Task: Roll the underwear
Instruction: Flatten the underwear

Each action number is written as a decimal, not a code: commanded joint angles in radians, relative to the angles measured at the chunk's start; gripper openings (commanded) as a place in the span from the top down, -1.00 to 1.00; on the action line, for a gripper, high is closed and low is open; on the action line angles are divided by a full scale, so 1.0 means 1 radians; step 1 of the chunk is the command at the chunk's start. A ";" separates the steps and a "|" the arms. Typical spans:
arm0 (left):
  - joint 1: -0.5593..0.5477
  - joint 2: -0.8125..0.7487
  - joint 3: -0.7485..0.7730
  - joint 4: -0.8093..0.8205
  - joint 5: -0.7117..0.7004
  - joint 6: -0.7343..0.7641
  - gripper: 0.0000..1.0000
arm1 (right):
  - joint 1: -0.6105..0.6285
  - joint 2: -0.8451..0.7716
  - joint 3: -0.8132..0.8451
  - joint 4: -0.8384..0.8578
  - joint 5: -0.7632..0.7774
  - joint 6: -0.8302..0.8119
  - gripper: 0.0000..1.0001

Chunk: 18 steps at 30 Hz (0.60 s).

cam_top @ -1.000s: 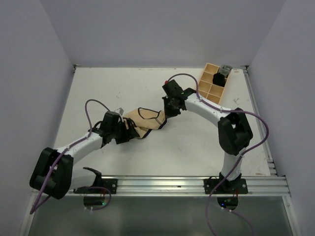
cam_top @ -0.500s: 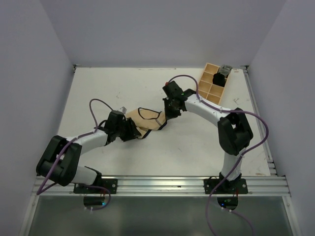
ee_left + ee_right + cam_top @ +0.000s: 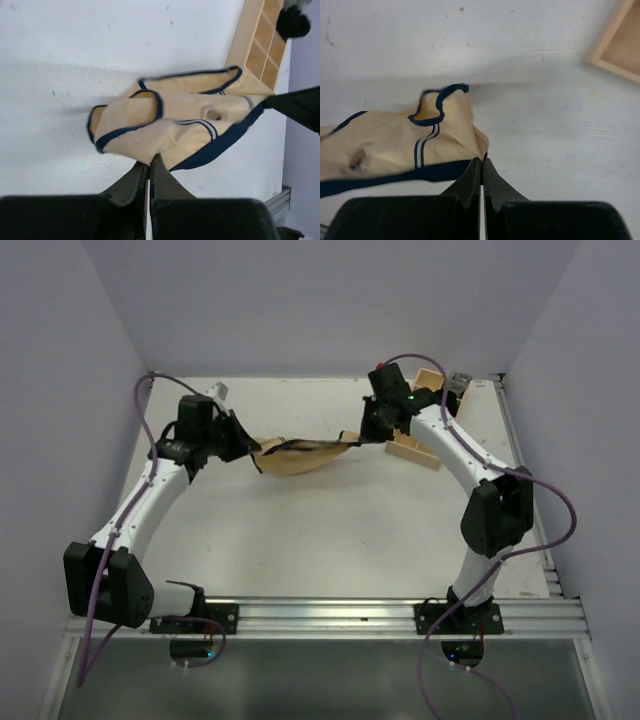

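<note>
Tan underwear stretches between left gripper and right gripper, both clamped on it.

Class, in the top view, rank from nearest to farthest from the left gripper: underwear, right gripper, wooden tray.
1. Tan dark-trimmed fabric underwear, held by left gripper.
2. Right gripper, at the garment's other end.
3. Light wooden compartment tray, far right.
</note>
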 commanded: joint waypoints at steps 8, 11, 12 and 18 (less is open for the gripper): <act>0.060 -0.059 0.032 -0.275 0.155 0.083 1.00 | -0.048 -0.266 -0.123 -0.021 -0.051 0.137 1.00; 0.060 -0.089 0.000 -0.308 0.179 0.093 1.00 | -0.048 -0.333 -0.163 -0.015 -0.023 0.148 1.00; 0.061 -0.089 -0.002 -0.300 0.187 0.093 1.00 | -0.046 -0.339 -0.166 -0.003 -0.020 0.151 1.00; 0.061 0.094 0.131 -0.222 0.207 0.097 1.00 | -0.048 -0.212 -0.058 0.047 -0.016 0.140 1.00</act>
